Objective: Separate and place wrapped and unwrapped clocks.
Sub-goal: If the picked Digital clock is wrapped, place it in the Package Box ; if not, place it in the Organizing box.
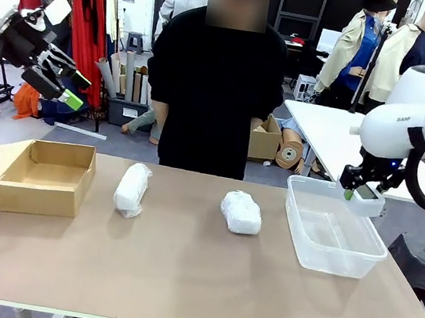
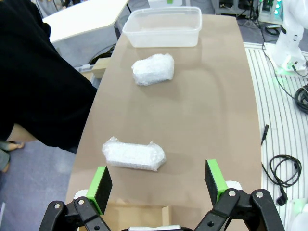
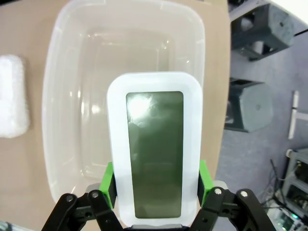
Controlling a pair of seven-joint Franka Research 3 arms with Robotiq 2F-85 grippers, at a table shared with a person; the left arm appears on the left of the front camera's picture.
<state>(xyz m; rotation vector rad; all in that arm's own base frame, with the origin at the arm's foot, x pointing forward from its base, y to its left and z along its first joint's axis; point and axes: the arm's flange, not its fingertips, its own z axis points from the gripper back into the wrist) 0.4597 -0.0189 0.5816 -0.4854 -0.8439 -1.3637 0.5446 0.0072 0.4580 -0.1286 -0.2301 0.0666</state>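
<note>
Wide brown table point(image 1: 179, 281) under it all, and by the look of things the sorting has barely begun. On the robot's left the open cardboard box point(image 1: 43, 179) sits with nothing in it, and over on the right the clear plastic tub point(image 1: 332, 239) is bare inside too. Between them, well apart, lie the long wrapped clock point(image 1: 131, 189), nearer the box, and the rounder wrapped clock point(image 1: 241, 212), nearer the tub, neither placed yet. The unwrapped clock point(image 3: 155, 149) is up in the air over the tub, grey screen facing the wrist camera, clamped by its sides in the right gripper point(image 3: 157, 183). The left gripper point(image 2: 156, 185) hangs spread wide and empty above the box end. My read: one about to go in, two left.
</note>
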